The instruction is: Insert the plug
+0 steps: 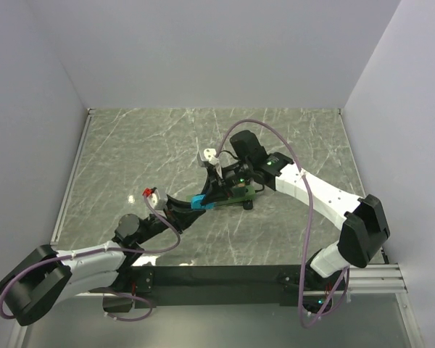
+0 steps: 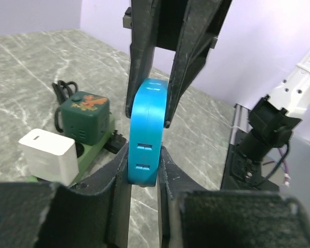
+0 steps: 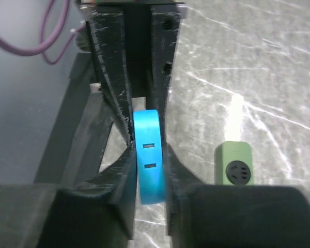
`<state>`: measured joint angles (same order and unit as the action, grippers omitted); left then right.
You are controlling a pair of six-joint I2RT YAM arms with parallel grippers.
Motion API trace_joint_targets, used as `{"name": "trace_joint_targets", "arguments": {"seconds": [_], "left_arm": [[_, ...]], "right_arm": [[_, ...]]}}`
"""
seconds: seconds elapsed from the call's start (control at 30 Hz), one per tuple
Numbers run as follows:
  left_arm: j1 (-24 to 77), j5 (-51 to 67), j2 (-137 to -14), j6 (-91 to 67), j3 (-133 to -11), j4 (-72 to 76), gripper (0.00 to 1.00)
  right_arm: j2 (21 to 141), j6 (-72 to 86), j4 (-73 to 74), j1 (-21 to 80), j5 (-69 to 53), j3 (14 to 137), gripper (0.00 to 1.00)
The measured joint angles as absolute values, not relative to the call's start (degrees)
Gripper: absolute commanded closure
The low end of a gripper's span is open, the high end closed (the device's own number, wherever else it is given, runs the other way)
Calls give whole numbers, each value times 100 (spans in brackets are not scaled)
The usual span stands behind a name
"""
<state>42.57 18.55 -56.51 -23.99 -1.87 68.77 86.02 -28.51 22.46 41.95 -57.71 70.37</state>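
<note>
A flat blue plug (image 1: 200, 202) with two slots on its edge is held off the table by both grippers. My left gripper (image 1: 196, 204) is shut on its near end, seen close in the left wrist view (image 2: 143, 168) with the plug (image 2: 147, 124) upright between the pads. My right gripper (image 1: 213, 194) is shut on the other end; in the right wrist view (image 3: 149, 163) the plug (image 3: 148, 129) sits between its pads. The green power strip (image 1: 241, 192) lies just right of the plug. Its round socket (image 3: 237, 172) faces up.
A white charger (image 2: 46, 155) and a dark green cube adapter (image 2: 85, 114) with a black cable sit on the green strip (image 2: 95, 150). The white charger is hidden in the top view (image 1: 209, 154). White walls enclose the marble table (image 1: 145, 145) on three sides.
</note>
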Motion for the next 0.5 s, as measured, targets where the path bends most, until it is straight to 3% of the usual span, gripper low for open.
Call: {"name": "trace_joint_targets", "arguments": {"seconds": [0.03, 0.23, 0.33, 0.4, 0.5], "left_arm": [[4257, 1879, -5649, -2403, -187, 6884, 99], [4261, 1914, -5596, -2443, -187, 6823, 99], [4274, 1780, -5564, -2440, -187, 6720, 66], [4283, 1549, -5579, -2438, -189, 6639, 49], [4272, 1125, -5719, -2445, -189, 6425, 34]], "right_arm": [[8602, -2891, 2290, 4193, -5837, 7039, 98], [8602, -3009, 2394, 4163, -5992, 7037, 100], [8600, -2958, 2296, 4158, -5942, 7004, 100], [8600, -2886, 2220, 4150, -5817, 6989, 100], [8600, -2733, 1938, 4032, -5734, 6989, 100]]}}
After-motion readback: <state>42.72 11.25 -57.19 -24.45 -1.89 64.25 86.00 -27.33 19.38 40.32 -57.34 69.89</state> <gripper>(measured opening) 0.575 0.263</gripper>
